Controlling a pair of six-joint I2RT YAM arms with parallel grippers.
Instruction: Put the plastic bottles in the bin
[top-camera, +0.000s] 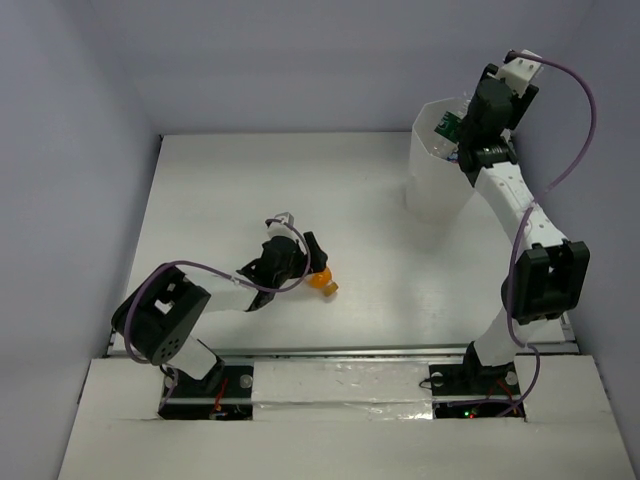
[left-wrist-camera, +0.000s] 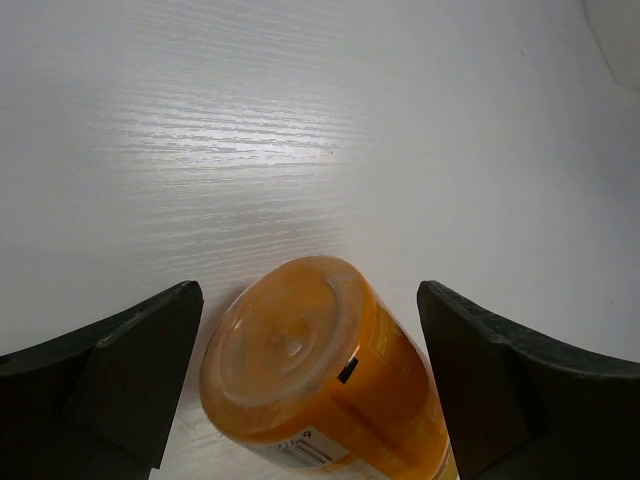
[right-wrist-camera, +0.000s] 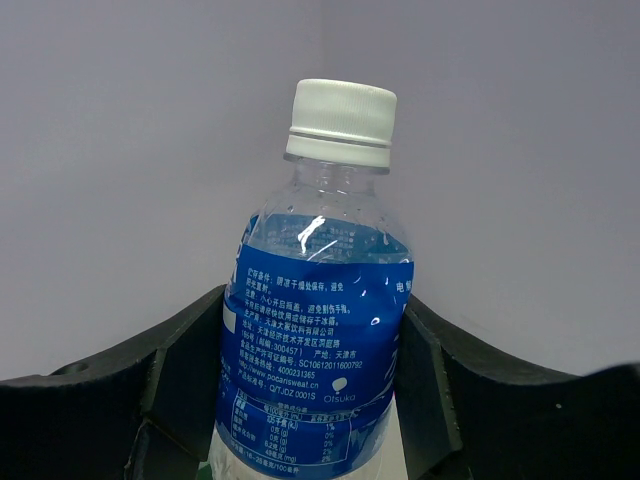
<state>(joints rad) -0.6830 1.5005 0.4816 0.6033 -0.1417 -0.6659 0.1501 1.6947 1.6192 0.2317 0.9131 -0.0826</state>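
An orange bottle (top-camera: 323, 282) lies on its side on the white table. In the left wrist view the orange bottle (left-wrist-camera: 330, 380) lies base-first between the two black fingers with a gap on each side. My left gripper (left-wrist-camera: 308, 330) is open around it, low over the table (top-camera: 310, 264). My right gripper (right-wrist-camera: 315, 330) is shut on a clear bottle with a blue label and white cap (right-wrist-camera: 320, 330), held upright. In the top view the right gripper (top-camera: 462, 140) hovers over the rim of the tall white bin (top-camera: 432, 190), where something green (top-camera: 445, 127) shows inside.
Grey walls close in the table on the left, back and right. The bin stands at the back right of the table. The table's front edge (top-camera: 330, 352) runs just ahead of both arm bases.
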